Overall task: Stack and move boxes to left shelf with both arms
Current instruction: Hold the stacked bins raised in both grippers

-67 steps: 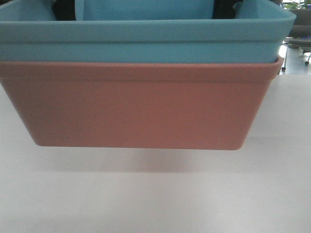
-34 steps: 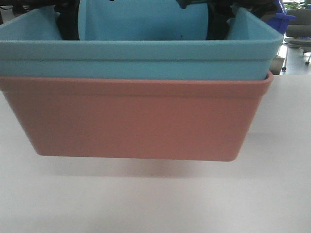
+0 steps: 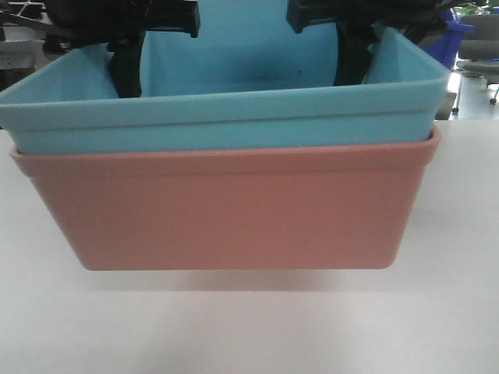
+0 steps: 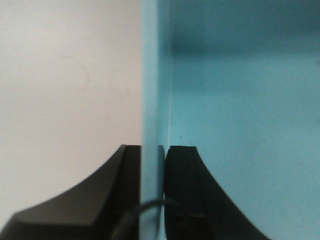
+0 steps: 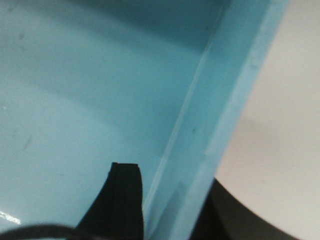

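Blue bin (image 3: 234, 117) nested in pink bin (image 3: 234, 210); left tool (image 4: 152, 156), right tool (image 5: 170, 189) clamping its walls.

Stack of two: light blue bin (image 3: 226, 117) nested in salmon pink bin (image 3: 234, 206), blue rim sitting proud of the pink rim. Both upright, open tops up, slightly skewed. The stack seems to hang just above the white worktop (image 3: 249, 335), hard to be sure. Left gripper (image 4: 152, 150) pinches the blue bin's left wall and right gripper (image 5: 172, 192) pinches its right wall.

The pink bin (image 3: 234, 210) apparently hides most of the blue bin (image 3: 234, 117).
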Available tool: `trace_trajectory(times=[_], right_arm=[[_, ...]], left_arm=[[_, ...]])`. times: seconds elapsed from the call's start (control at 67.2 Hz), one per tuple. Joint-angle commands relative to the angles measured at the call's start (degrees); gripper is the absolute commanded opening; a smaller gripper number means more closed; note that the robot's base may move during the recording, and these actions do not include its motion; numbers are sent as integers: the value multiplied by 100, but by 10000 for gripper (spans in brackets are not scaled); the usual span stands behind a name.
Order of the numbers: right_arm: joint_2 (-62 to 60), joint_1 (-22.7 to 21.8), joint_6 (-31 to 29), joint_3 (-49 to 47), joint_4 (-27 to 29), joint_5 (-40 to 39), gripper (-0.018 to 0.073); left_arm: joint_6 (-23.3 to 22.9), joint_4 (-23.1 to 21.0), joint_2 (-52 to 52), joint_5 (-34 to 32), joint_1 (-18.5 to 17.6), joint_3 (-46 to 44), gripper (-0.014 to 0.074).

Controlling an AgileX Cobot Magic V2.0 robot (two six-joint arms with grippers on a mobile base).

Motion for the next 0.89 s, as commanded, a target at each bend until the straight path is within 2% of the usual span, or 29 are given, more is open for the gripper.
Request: trace_trajectory(times=[0.0,0.149,0.878], right_arm=[[-241,261,1,-270,898,-1540,55],[-241,261,1,-270,898,-1540,55],[-241,261,1,-270,892,-1543,55]], left_arm=[[-55,-552,-271,-1725,-235,-292,-3],[-55,-334,-271,-1749,-235,-292,-3],[-55,-334,-271,-1764,-235,-292,-3]])
